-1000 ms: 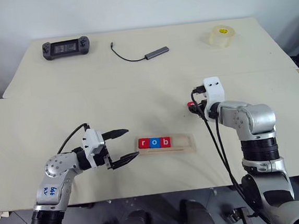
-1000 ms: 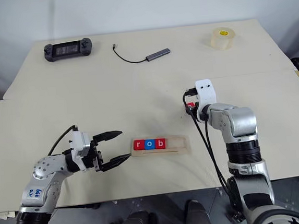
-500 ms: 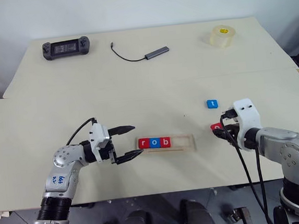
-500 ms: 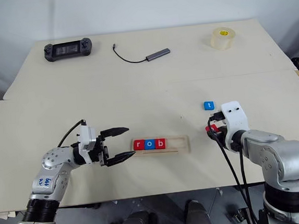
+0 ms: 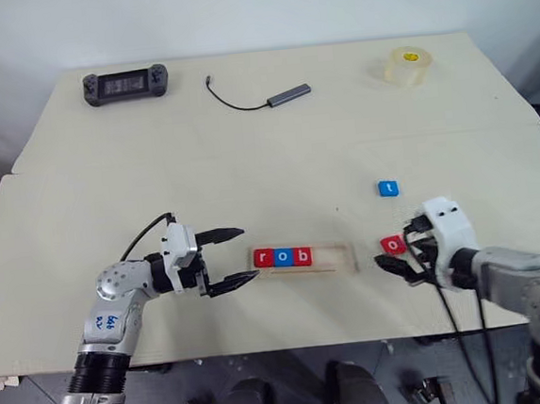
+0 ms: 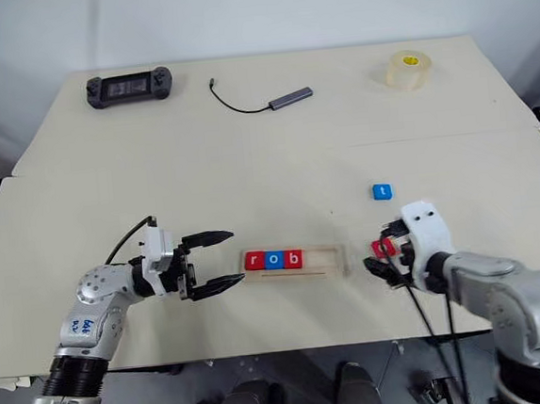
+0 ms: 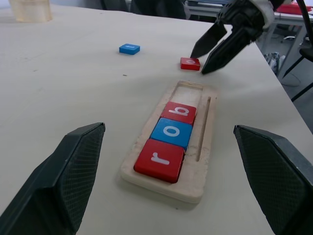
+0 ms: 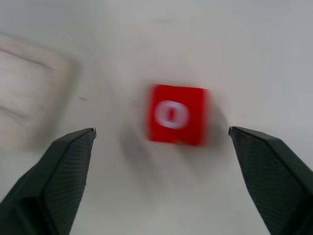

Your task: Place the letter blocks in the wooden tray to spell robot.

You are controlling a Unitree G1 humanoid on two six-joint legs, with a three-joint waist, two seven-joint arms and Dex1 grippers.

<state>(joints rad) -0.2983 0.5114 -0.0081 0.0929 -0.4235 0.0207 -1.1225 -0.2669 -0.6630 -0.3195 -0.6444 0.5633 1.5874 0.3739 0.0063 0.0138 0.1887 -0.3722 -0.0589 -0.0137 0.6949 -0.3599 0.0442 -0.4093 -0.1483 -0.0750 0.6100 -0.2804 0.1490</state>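
From the head camera, the wooden tray (image 5: 303, 259) is seen lying on the pale worktop (image 5: 247, 157), with three letter blocks seated at its left end: a red r block (image 5: 264, 257), a blue o block (image 5: 282, 257) and a red b block (image 5: 301, 255), while the right part of the slot is bare. The left pincer (image 5: 235, 258) is held just left of the tray, its fingers spread and nothing between them. To the right of the tray a red o block (image 5: 393, 244) lies flat on the worktop, and the right pincer (image 5: 395, 262) is poised beside it with fingers parted, released from it. A blue t block (image 5: 388, 189) is set further back, apart from both. At the far edge a game controller (image 5: 125, 84), a cable with an adapter (image 5: 261, 94) and a roll of tape (image 5: 407, 65) are found. In the left wrist view, the tray is seen between the wide-spread left fingers (image 7: 63, 171), and the right pincer is visible beyond it, above the red o. In the right wrist view, the red o block is seen on the worktop between the spread right fingers (image 8: 58, 171), touching neither, with the tray's end at the side.
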